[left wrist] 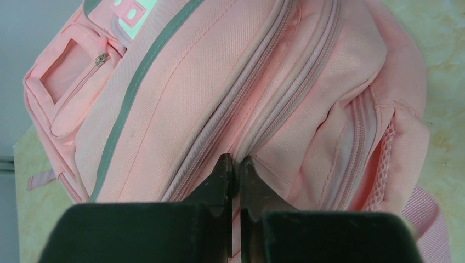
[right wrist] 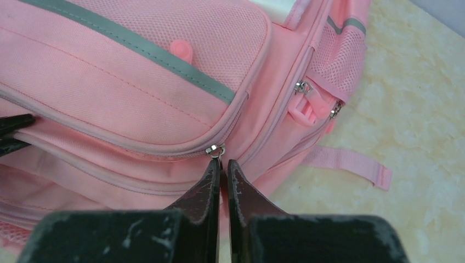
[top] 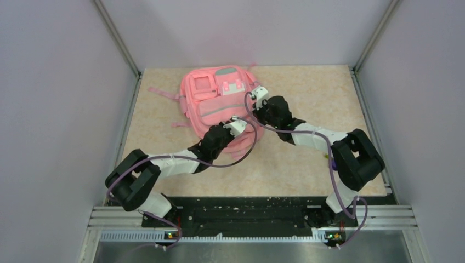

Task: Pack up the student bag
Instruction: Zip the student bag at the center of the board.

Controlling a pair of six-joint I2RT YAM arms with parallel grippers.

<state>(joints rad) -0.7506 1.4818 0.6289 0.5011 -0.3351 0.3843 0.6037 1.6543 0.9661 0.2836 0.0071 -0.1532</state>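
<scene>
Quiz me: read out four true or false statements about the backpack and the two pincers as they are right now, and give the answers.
1. The pink backpack lies on the table. True.
2. The left pincer is wide open above the bag. False: its fingers are closed together, pressed against the fabric between the zipper lines.
3. The right pincer is shut, with its tips right at a metal zipper slider. True.
4. The backpack stands upright on its base. False: it lies flat with its front pockets facing up.
</scene>
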